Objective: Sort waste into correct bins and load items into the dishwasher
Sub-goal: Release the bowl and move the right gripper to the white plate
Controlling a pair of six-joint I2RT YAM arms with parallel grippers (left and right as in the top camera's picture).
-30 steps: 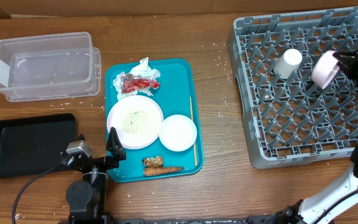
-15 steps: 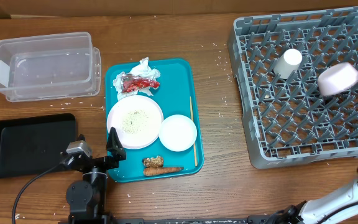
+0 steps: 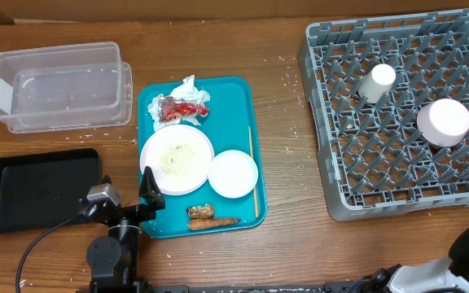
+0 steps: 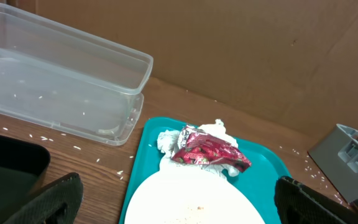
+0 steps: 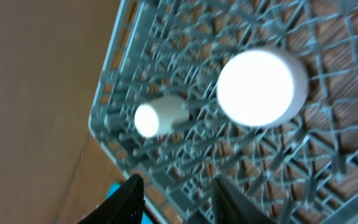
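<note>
The grey dish rack point(image 3: 332, 175) holds a white cup point(image 3: 377, 81) and a pale pink bowl point(image 3: 444, 122), which lies upside down. In the right wrist view both show, the bowl point(image 5: 263, 87) and the cup point(image 5: 160, 115), with my right gripper point(image 5: 179, 202) open and empty above the rack's corner. My left gripper point(image 4: 179, 211) is open and empty above the table beside the large plate point(image 4: 191, 202), which carries rice grains point(image 3: 175, 156). A red wrapper point(image 4: 207, 149) lies on white tissue point(image 3: 187, 88). A small white plate point(image 3: 233, 173), a carrot stick point(image 3: 214, 221) and a brown lump point(image 3: 200, 211) lie on the teal tray point(image 3: 234, 106).
A clear tub point(image 3: 59, 85) stands at the back left, with a black tray point(image 3: 39, 187) in front of it. A thin wooden stick point(image 3: 252, 171) lies along the teal tray's right side. Loose rice grains are scattered on the table.
My right gripper let go of the pink bowl, which turned upside down in the rack. The gripper has drawn back out of the overhead view. The left arm has not moved.
</note>
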